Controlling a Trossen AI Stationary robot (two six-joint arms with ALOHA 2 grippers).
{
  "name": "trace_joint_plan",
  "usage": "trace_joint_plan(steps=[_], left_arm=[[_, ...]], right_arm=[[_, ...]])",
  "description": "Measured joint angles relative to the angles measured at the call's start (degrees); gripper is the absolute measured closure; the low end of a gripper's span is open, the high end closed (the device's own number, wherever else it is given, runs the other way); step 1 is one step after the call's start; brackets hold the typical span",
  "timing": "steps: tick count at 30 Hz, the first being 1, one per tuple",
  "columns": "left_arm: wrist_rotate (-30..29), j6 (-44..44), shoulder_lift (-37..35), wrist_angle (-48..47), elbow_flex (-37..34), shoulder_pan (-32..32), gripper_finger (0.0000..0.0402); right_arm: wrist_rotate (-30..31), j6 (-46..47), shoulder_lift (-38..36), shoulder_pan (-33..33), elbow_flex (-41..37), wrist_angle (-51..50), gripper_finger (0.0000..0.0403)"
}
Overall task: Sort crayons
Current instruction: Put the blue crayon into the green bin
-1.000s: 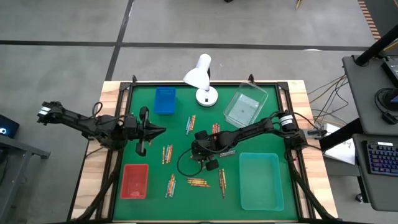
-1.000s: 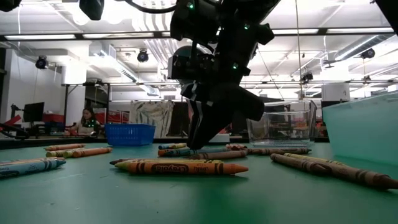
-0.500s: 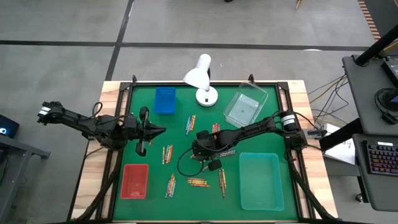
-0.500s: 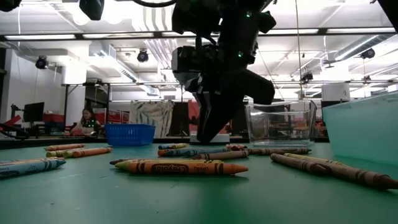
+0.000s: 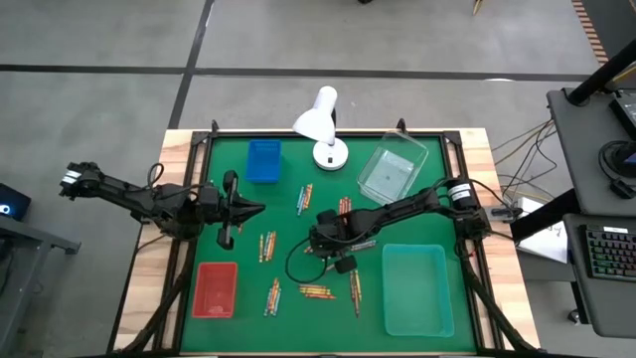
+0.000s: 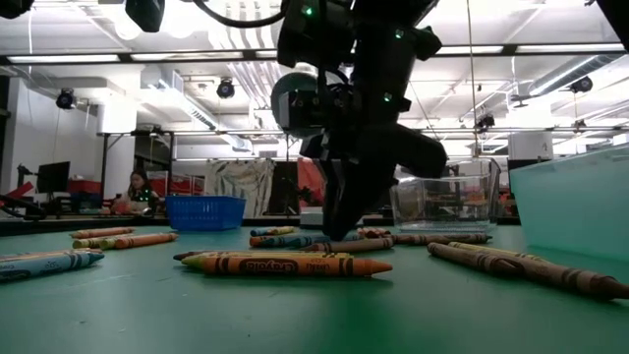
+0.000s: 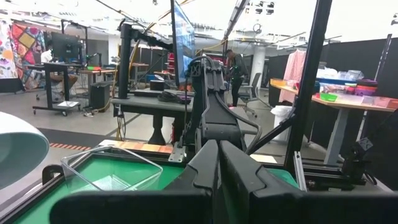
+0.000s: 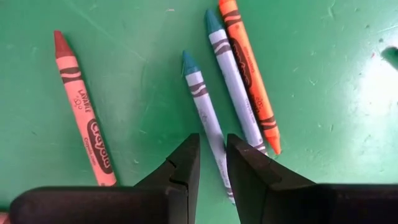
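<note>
The right gripper [image 8: 212, 163] is poised to pinch a blue-tipped paper-wrapped crayon [image 8: 203, 107] between narrowly spread fingers, a second blue crayon [image 8: 231, 87] and an orange one [image 8: 249, 73] just beside. The pick is under way; next probably come a grip and a lift toward the blue tray [image 5: 263, 160]. The left gripper [image 7: 217, 163] waits, fingers pressed together.

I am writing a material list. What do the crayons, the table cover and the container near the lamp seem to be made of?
Crayons: wax sticks, seemingly, with matte printed paper wrappers; bare coloured tips show.
Table cover: green, matte, faintly scuffed; probably a felt or rubber mat, hard to tell which.
Container: clear, glossy, likely hard plastic; the green shows through it.
</note>
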Motion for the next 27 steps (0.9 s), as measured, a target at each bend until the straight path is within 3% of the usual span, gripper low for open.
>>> trace_joint_plan(steps=[18,27], left_arm=[[0.0,0.0,0.02,-0.46,0.0,-0.01,0.0402],[-0.01,0.0,0.02,-0.42,0.0,-0.02,0.0402]], right_arm=[[0.14,-2.62,3.02,0.0,-0.6,2.01,0.0333],[-0.04,-2.89,2.58,0.0,-0.67,1.94,0.0382]])
